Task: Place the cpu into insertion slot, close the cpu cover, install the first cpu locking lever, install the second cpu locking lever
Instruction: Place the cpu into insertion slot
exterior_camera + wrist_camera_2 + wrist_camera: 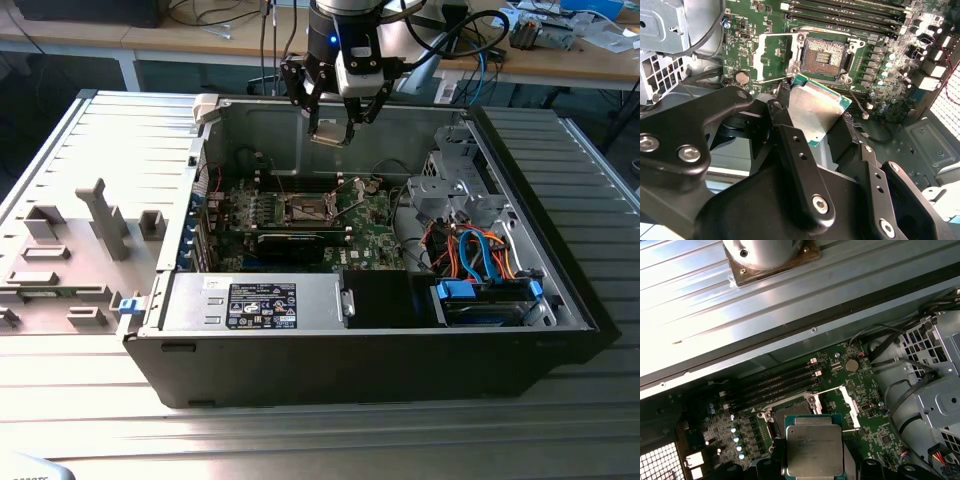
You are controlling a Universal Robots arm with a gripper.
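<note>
The cpu (330, 133) is a thin square chip with a silver top, and my gripper (332, 130) is shut on it high above the open computer case. In both wrist views the cpu (817, 107) (814, 450) sits between the black fingers (790, 145), tilted in the second. The insertion slot (824, 54) (305, 208) lies bare on the green board below, its dark contact field exposed. In the first wrist view the chip covers part of the insertion slot (790, 412). The cpu cover (759, 57) (850, 402), a silver frame, stands swung open beside the socket.
Long memory slots (850, 12) (775, 385) run beside the socket. A black card (290, 243), a metal drive cage (450, 190), orange and blue cables (480, 255) and a power supply (260, 305) crowd the case. Grey fixtures (70, 250) stand at the exterior view's left.
</note>
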